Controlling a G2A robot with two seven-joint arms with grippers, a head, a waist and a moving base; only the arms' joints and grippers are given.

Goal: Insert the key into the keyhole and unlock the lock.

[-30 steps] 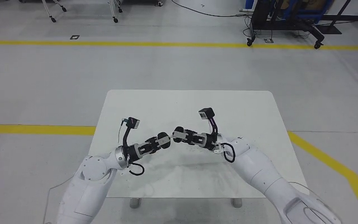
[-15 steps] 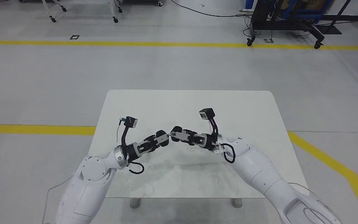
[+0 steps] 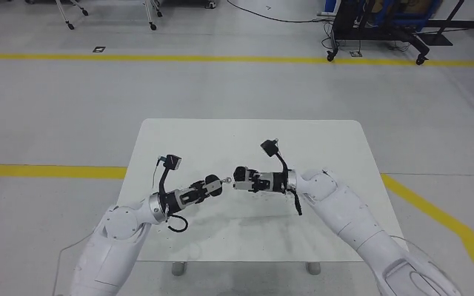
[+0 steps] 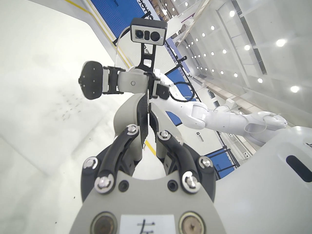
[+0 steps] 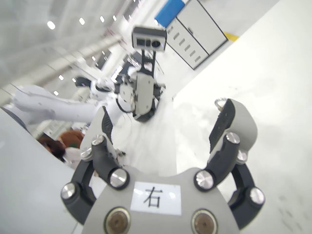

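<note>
Left gripper (image 3: pixel 215 183), top view: faced right gripper (image 3: pixel 238 177), tips near; small metal item (image 3: pixel 228 179), judged the key, lay between them.
Left wrist view: fingers (image 4: pixel 129 115) were pressed shut; contents could not be told.
Right wrist view: jaws stood wide, empty; metal item (image 5: pixel 218 102) just beside one fingertip.
Print: character tag on each gripper base.

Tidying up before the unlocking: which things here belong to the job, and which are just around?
Job: left claw, shut; right claw, open; small metal ring beside its fingertip, probably.
Around: white table; grey cabinet beyond it.
</note>
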